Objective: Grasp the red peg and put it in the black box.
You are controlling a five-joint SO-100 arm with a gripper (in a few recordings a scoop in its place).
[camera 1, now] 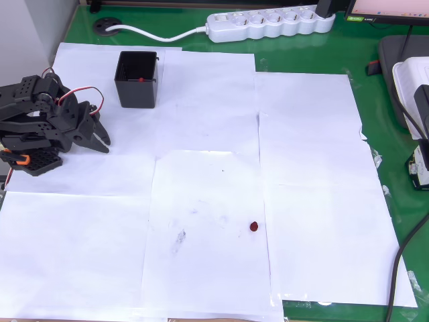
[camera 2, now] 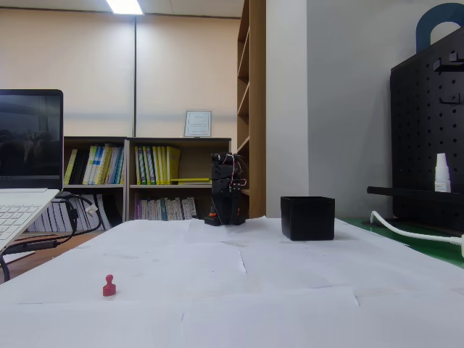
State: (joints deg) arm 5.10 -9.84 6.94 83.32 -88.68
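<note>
1. The red peg [camera 1: 254,227] stands alone on the white paper sheets [camera 1: 201,201] that cover the green table [camera 1: 375,60], in the overhead view right of the middle and toward the lower edge, well apart from everything else.
2. In the fixed view the red peg [camera 2: 109,286] stands upright near the front left of the paper.
3. The black box [camera 1: 138,79] sits near the upper left corner of the paper; something small and red shows inside it in the overhead view.
4. The gripper [camera 1: 102,139] rests at the left edge, below and left of the box, touching nothing, its fingers slightly parted and empty.
5. A white power strip [camera 1: 268,23] lies along the far edge of the table.
</note>
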